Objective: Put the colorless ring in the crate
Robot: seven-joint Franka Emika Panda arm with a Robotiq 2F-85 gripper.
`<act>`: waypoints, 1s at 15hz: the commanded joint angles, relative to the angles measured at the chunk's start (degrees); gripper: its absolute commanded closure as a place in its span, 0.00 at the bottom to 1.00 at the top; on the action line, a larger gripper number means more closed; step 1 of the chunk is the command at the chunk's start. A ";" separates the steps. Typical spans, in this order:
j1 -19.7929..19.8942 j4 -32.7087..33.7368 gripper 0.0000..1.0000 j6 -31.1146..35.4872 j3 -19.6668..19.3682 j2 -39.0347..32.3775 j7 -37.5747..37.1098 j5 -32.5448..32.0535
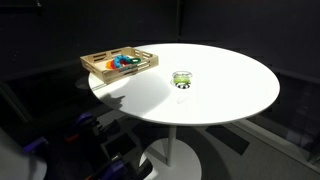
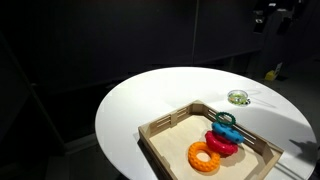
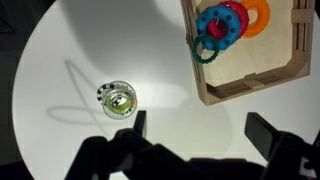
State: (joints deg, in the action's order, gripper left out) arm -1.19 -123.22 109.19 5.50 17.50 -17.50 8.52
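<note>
The colorless ring [image 3: 117, 99] is a small glassy ring with pale glints and green showing in or under it. It lies on the round white table [image 3: 160, 60], apart from the crate, and shows in both exterior views [image 1: 182, 78] [image 2: 238, 97]. The light-brown wooden crate [image 3: 240, 85] sits near the table's edge [image 1: 100, 68] [image 2: 160, 128]. My gripper [image 3: 200, 128] is open and empty above the bare table. The ring lies to the left of its left finger and the crate is above it in the wrist view.
The crate holds an orange ring [image 2: 208, 157], a red ring [image 2: 222, 143], a blue ring [image 2: 228, 128] and a dark green ring [image 3: 207, 50]. The surroundings beyond the table's edge are dark.
</note>
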 commanded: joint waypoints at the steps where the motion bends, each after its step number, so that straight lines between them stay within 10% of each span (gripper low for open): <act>1: 0.76 5.21 0.00 -3.96 -1.27 -3.64 -1.99 0.49; 15: 2.98 6.23 0.00 4.72 -4.92 -15.17 -6.54 -4.65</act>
State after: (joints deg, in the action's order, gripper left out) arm 1.53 -117.41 111.58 1.12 3.98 -21.76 6.11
